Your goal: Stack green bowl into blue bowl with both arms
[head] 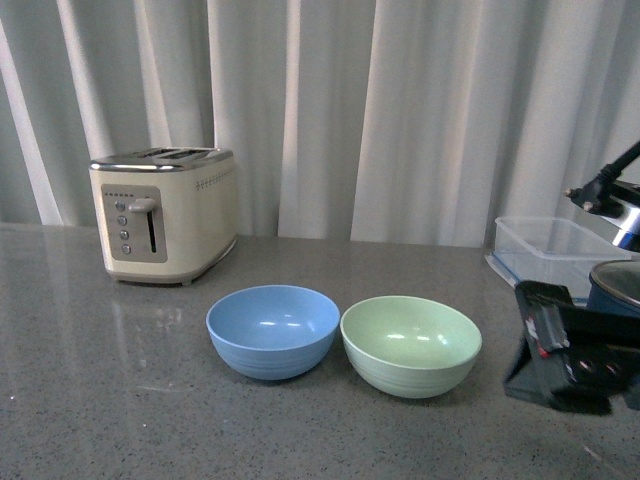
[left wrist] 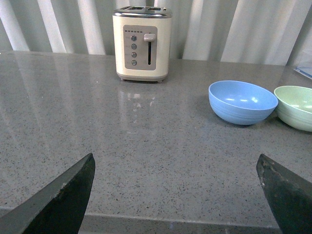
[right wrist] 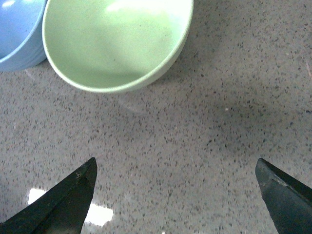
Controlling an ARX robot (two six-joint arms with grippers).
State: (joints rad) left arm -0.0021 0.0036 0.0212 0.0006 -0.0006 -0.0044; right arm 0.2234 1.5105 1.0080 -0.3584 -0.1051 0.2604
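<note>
Take the green bowl [head: 411, 345], upright on the table [head: 100, 400] just right of the blue bowl [head: 273, 330] and perhaps touching it, by its thin near rim, probably light, stiff, slippery plastic, with the right fingers [right wrist: 73, 195] spread wide and empty close by, left fingers [left wrist: 68, 195] likewise apart

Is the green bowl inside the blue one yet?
Not yet. Nothing is done: the green bowl sits beside the blue bowl. The right fingers are open near the green bowl, holding nothing; the left fingers are open too. Grabbing, lifting and stacking are all left.
</note>
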